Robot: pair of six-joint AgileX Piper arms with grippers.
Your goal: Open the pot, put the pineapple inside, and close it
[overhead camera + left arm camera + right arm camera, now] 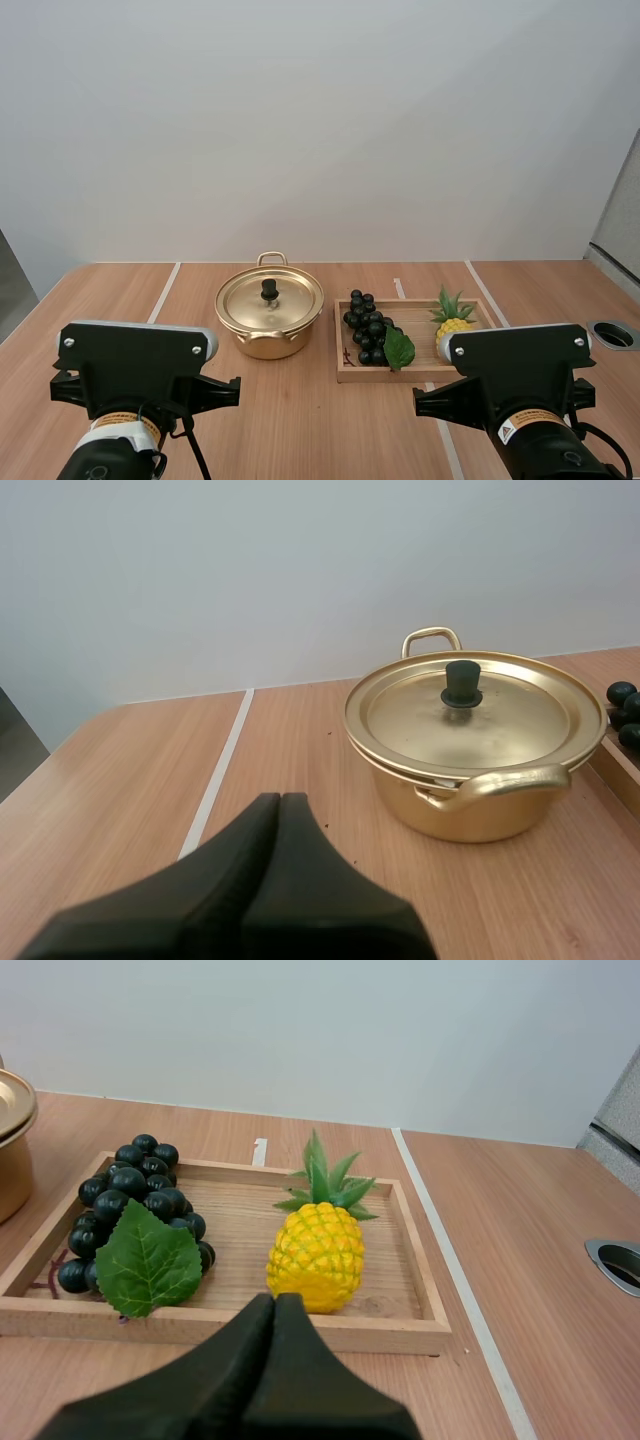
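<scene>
Both arms hover low, short of the one pot (470,745), left pincer (281,808) and right pincer (276,1306) closed, empty. Beside the pot: one tray (200,1326), one pineapple (315,1257), one grape bunch (130,1192).

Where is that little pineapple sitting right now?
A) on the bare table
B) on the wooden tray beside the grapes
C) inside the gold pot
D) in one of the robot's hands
B: the pineapple sits on the wooden tray next to the grapes, while the lid is on the pot.
</scene>
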